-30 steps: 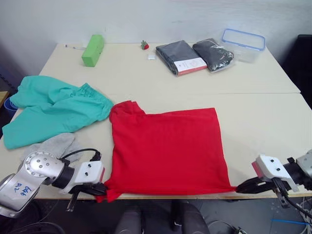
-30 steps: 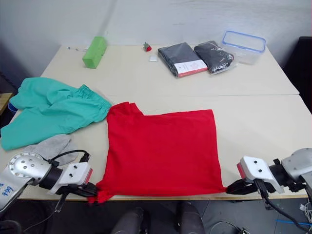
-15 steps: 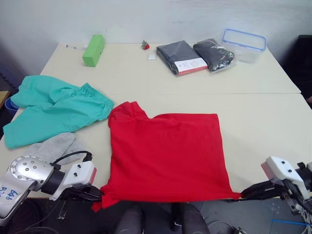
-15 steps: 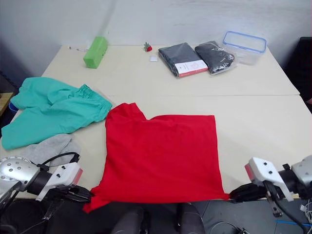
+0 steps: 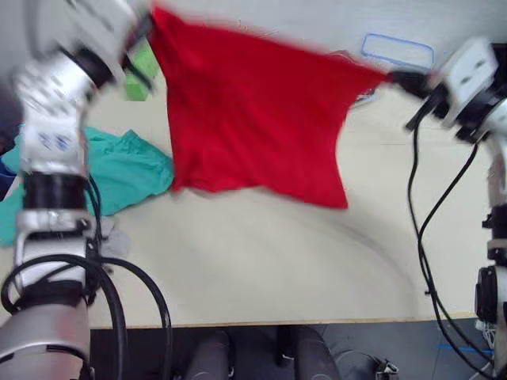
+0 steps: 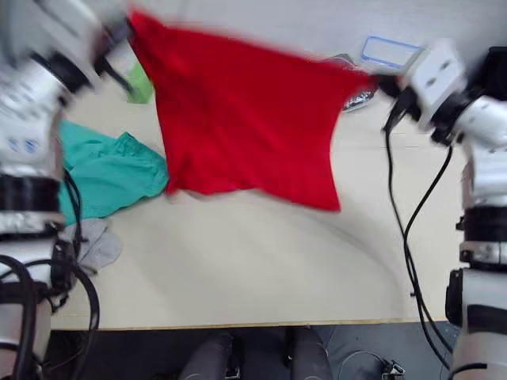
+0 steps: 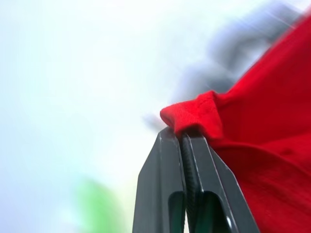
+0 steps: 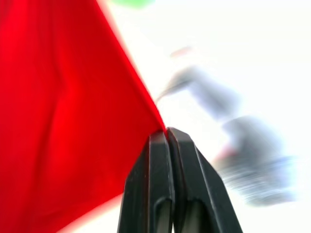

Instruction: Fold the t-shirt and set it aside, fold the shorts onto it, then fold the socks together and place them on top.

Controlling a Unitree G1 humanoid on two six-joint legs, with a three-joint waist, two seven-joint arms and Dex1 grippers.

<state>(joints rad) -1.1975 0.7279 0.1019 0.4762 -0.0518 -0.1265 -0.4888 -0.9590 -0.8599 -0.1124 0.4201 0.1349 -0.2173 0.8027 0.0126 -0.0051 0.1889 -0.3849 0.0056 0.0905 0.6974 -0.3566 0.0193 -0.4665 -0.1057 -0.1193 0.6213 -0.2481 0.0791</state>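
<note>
I see the socks (image 6: 95,245) and shorts (image 5: 119,170) lying at the table's (image 5: 261,277) left. Farther off, my left gripper (image 7: 184,138) and right gripper (image 8: 166,132) each pinch a corner of the t-shirt (image 5: 253,127), held aloft: shake-out underway; next I'd lower it flat.

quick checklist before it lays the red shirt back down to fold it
1. Left pincer shut on a t-shirt corner: ok.
2. Right pincer shut on the other corner: ok.
3. T-shirt stretched between both pincers, hanging without bunching: ok.
4. Bare table in front for laying it down: ok.
5. Shorts away from the landing spot: not ok, the hanging edge is next to them.
6. Socks off to the left, out of the way: ok.
</note>
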